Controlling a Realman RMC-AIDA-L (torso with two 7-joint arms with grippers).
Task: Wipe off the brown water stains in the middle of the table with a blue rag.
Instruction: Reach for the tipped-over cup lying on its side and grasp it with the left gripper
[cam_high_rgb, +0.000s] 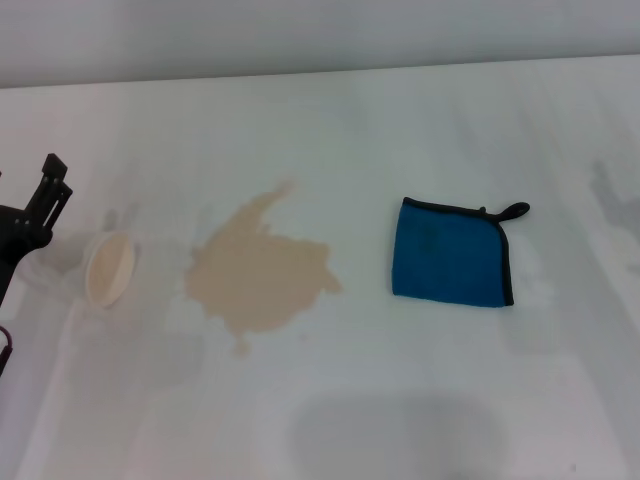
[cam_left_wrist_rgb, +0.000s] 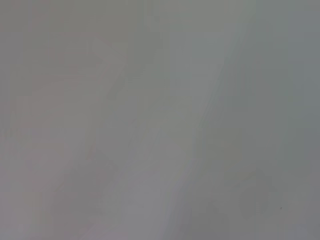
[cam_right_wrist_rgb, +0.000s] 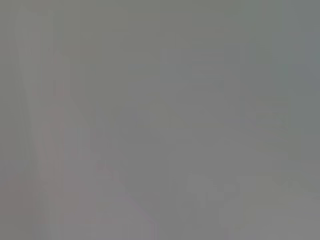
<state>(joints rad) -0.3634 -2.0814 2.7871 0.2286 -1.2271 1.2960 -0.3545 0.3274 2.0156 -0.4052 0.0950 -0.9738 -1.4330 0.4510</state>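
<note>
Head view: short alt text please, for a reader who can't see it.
A tan-brown stain sits mid-table, unwiped, with a folded blue rag lying apart on its right. A tipped cream cup lies left of the stain, near the left tool at the frame edge.

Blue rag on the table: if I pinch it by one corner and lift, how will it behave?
The blue rag looks like soft folded cloth lying flat on the table, so it will probably droop and may unfold when lifted by a corner. It likely weighs little. Pushed flat toward the brown stain, it may bunch rather than slide stiffly.
</note>
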